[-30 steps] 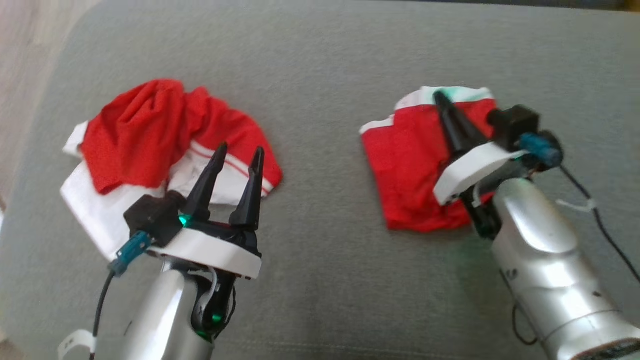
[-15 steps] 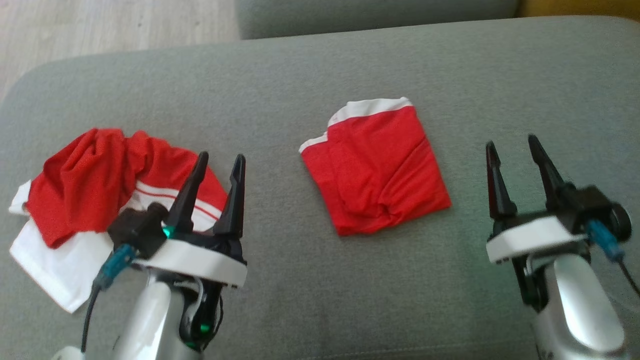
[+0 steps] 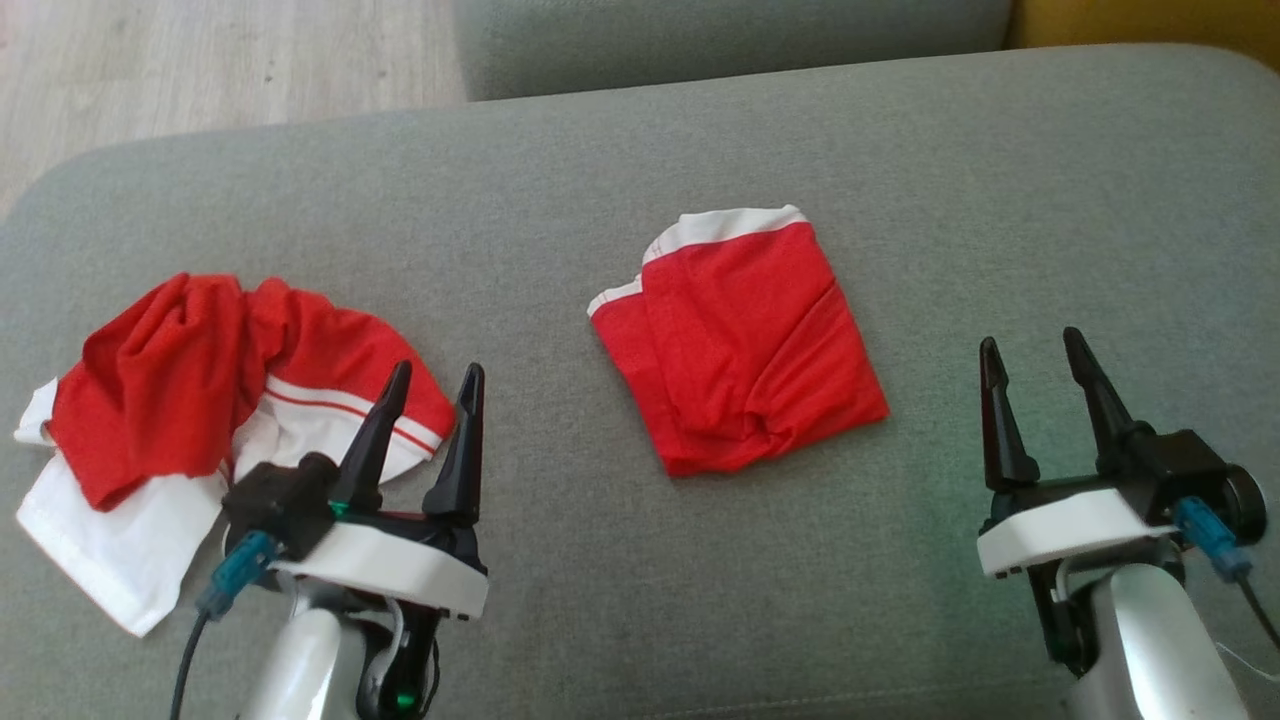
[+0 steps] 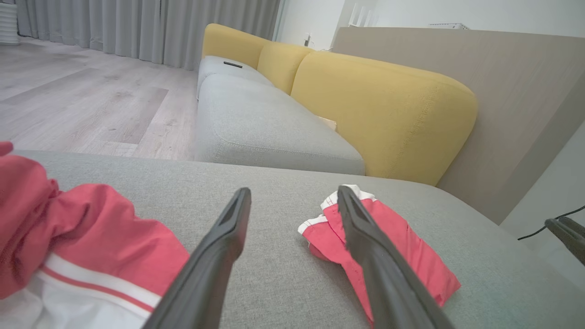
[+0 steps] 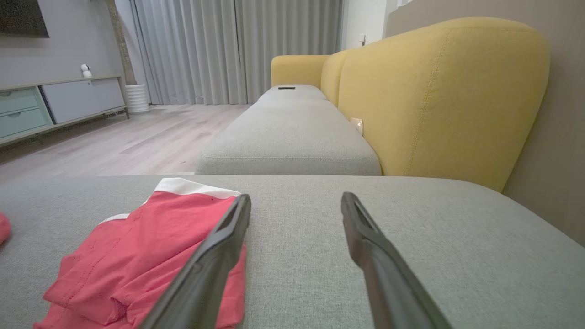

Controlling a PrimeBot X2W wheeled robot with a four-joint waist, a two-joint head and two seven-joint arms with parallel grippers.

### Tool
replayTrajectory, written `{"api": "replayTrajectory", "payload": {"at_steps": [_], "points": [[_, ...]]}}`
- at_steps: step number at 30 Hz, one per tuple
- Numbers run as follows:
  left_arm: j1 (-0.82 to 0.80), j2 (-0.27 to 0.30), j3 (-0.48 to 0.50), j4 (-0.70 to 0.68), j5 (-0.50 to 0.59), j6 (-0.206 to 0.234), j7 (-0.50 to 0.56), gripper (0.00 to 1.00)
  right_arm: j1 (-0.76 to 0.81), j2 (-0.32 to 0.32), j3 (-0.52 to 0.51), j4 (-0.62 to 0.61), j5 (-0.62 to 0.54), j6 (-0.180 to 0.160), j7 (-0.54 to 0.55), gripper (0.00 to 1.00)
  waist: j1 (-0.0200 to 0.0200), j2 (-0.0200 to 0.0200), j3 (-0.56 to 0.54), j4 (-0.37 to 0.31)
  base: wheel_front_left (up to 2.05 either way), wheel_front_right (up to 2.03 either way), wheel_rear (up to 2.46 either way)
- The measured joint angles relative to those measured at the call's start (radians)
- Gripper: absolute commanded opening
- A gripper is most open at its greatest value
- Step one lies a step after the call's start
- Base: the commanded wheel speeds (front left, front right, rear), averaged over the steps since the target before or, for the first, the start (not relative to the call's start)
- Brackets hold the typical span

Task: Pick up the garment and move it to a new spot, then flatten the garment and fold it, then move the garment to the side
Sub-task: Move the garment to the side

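A red garment (image 3: 740, 350) with a white waistband lies folded flat in the middle of the grey sofa cushion (image 3: 640, 150); it also shows in the left wrist view (image 4: 416, 251) and the right wrist view (image 5: 137, 256). My right gripper (image 3: 1031, 340) (image 5: 296, 197) stands open and empty to the right of it, apart from the cloth. A second red and white garment (image 3: 190, 380) (image 4: 82, 228) lies crumpled at the left. My left gripper (image 3: 438, 372) (image 4: 295, 192) is open and empty, just right of that heap.
The cushion's rounded far edge drops to a wood floor (image 3: 200, 60) at the upper left. Another grey seat (image 3: 730, 30) runs on behind it, with a yellow backrest (image 5: 434, 91) along the right. Bare cushion lies between the two garments.
My right gripper has opened, let go of the folded garment and drawn back to the lower right. The head camera has shifted too. The left gripper stays open by the crumpled garment.
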Motion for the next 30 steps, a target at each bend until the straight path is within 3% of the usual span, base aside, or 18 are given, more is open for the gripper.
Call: {"api": "replayTrajectory", "payload": {"at_steps": [11,20,30], "points": [[-0.02,0.0,-0.033,-0.003,0.009,-0.009,0.0,1.0,-0.074,0.001,0.007,0.065,0.005,0.0,0.077,1.0,0.0002,0.0,0.073,0.045,0.0,0.0,0.0],[-0.082,0.0,-0.074,0.0,0.005,-0.016,0.0,1.0,-0.254,0.0,0.02,0.254,0.072,0.0,0.247,1.0,0.0003,0.0,0.141,0.12,0.0,0.0,0.0],[-0.111,0.0,-0.087,0.003,-0.002,-0.016,0.0,1.0,-0.375,-0.013,0.027,0.415,0.151,0.0,0.34,1.0,0.0002,0.0,0.186,0.176,0.0,0.0,0.0]]}}
